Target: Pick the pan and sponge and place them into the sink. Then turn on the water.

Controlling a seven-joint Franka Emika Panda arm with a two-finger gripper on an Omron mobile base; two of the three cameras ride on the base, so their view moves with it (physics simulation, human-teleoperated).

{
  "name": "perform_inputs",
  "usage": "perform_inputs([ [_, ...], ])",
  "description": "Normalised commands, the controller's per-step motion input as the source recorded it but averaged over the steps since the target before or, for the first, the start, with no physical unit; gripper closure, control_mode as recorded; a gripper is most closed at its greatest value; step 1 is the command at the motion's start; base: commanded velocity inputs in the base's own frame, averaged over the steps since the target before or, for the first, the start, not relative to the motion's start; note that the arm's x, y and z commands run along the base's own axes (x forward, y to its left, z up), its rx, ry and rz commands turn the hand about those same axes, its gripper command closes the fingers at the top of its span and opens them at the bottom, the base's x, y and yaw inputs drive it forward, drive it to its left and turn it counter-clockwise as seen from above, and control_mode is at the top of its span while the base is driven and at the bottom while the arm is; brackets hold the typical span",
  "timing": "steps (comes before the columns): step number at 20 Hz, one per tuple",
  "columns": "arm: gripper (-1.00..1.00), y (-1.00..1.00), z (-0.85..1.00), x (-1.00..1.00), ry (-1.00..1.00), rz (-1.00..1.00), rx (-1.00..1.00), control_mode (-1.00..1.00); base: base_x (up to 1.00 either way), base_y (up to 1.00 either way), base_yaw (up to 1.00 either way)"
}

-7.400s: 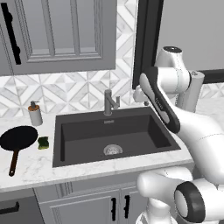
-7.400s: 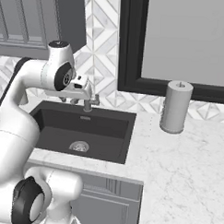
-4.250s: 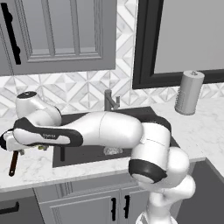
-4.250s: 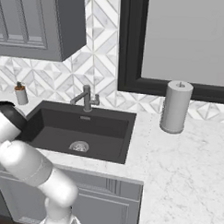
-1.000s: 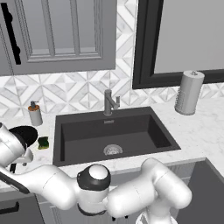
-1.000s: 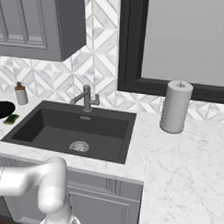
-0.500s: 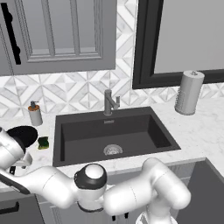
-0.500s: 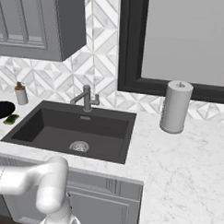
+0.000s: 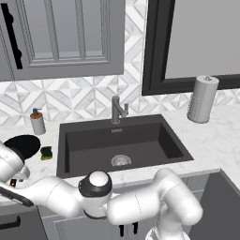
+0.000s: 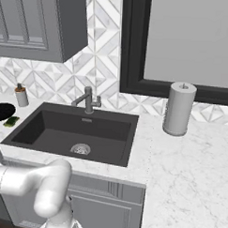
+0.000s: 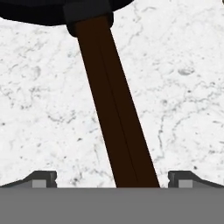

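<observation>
Now the gripper (image 11: pixel 109 177) has been lowered over the pan's handle (image 11: pixel 114 113), jaws apart on either side, not yet clamped. Beyond, the pan (image 9: pixel 21 145) and sponge (image 9: pixel 46 153) remain on the counter (image 9: pixel 211 140), left of the empty sink (image 9: pixel 89 145).

My two base views face the sink (image 9: pixel 117 140) from the front, one further left, one further right; my hand view looks close down the pan (image 11: pixel 111 100) handle.

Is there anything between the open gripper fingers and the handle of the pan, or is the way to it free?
Nothing visible stands in the way. In the hand view the pan handle runs over bare marble counter straight down between the two fingertips, which stand wide apart on either side of it.
</observation>
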Motion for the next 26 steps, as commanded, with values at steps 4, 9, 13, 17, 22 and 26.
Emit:
perform_inputs([
  [4, 1.0, 0.06, -0.35, 0.06, 0.01, -0.01, 0.0, -1.0, 0.0, 0.0, 0.0],
  [9, 1.0, 0.0, -0.39, 0.0, 0.0, 0.0, 0.0, -1.0, 0.0, 0.0, 0.0],
  [13, 1.0, -0.09, -0.02, 0.0, -0.09, 0.0, 0.0, -1.0, 0.0, 0.0, 0.0],
  [17, 1.0, -0.63, -0.28, 0.0, -0.17, -0.05, 0.0, -1.0, 0.0, 0.0, 0.0],
  [22, 1.0, -0.47, -0.65, 0.04, -0.18, -0.08, -0.04, -1.0, 0.0, 0.0, 0.0],
  [26, 1.0, 0.0, -0.06, 0.28, -0.46, 0.0, -0.07, -1.0, 0.0, 0.0, 0.0],
])
